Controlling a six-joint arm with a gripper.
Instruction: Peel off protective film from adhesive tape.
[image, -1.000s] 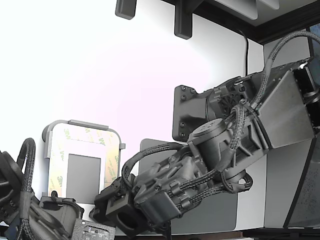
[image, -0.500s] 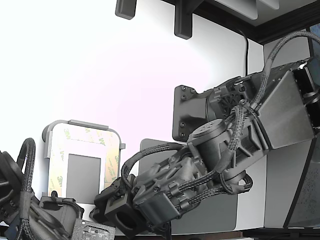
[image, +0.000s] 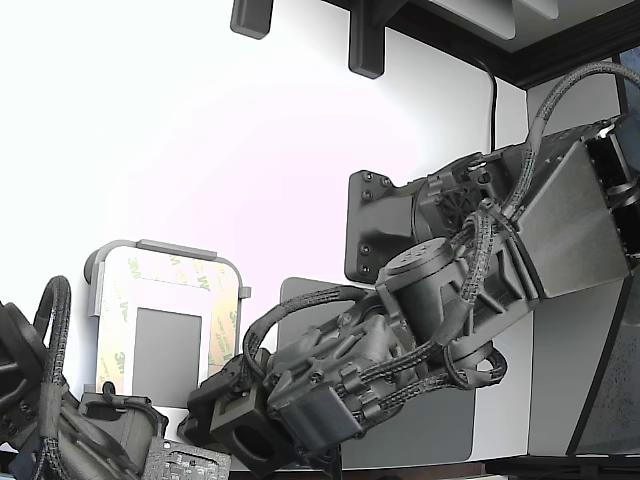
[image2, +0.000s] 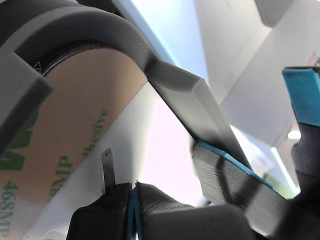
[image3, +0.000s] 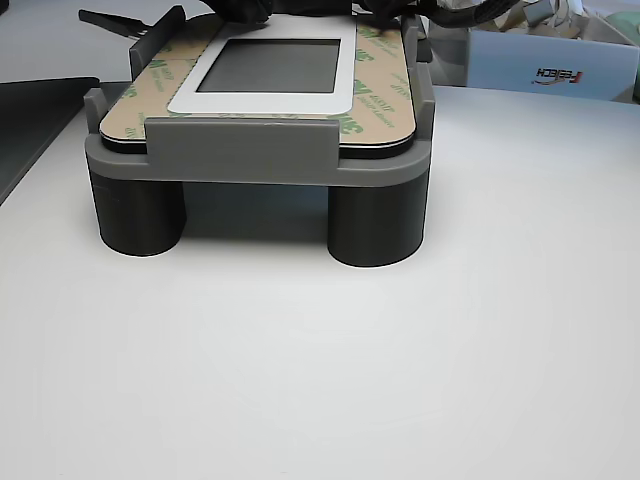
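The protective film (image: 222, 312), cream with green 3M print, frames a grey rectangle (image: 165, 355) on a white plate in a grey fixture (image: 165, 247). From the other view, the film (image3: 378, 100) lies flat on the plate. The adhesive tape is covered by it and does not show. My gripper (image: 203, 422) sits at the plate's near right corner in the exterior view, fingertips hidden by its body. In the wrist view my gripper (image2: 133, 197) is shut, its two dark fingers meeting on a thin blue seam beside the film (image2: 75, 125). A thin grey sliver (image2: 107, 167) rises beside the seam.
A second arm (image: 70, 430) sits at the exterior view's lower left. Two blue-padded fingers (image2: 231, 161) stand apart close by in the wrist view. A dark grey mat (image: 425, 430) lies under my arm. A light blue box (image3: 545, 70) stands behind the fixture (image3: 250, 160).
My arm has crept very slightly toward the exterior view's lower left. The film on the plate looks the same.
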